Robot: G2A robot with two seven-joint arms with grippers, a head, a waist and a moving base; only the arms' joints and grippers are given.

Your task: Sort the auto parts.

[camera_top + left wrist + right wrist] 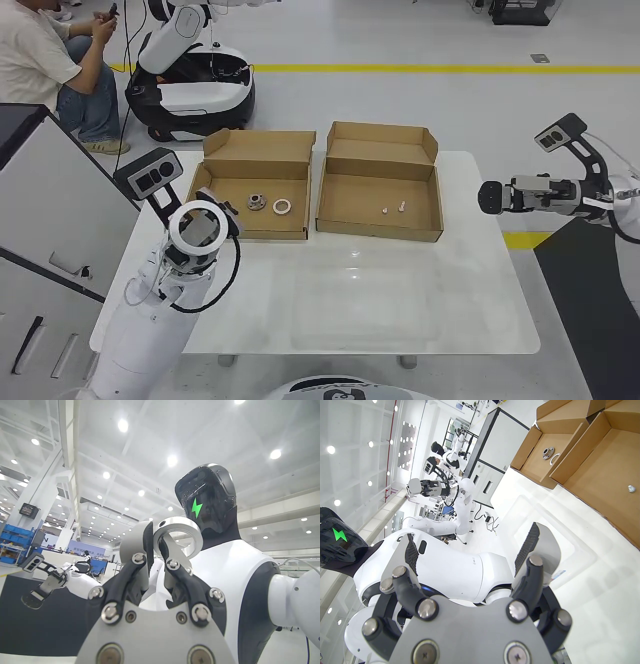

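My left gripper [156,542] is shut on a large silver metal ring [177,535], held up in the air over the table's left edge; from above the ring [203,228] faces the camera. Behind it, the left cardboard box [250,235] holds a metal flange [257,202] and a white ring [283,207]. The right cardboard box [375,230] holds two small bolts [386,211]. My right gripper [472,545] is open with nothing between its fingers and hangs just off the table's right edge [490,197].
The white table [480,300] carries a clear shallow tray [295,300] in its front middle. A grey cabinet [40,200] stands close on the left. Another robot [190,90] is parked behind the boxes.
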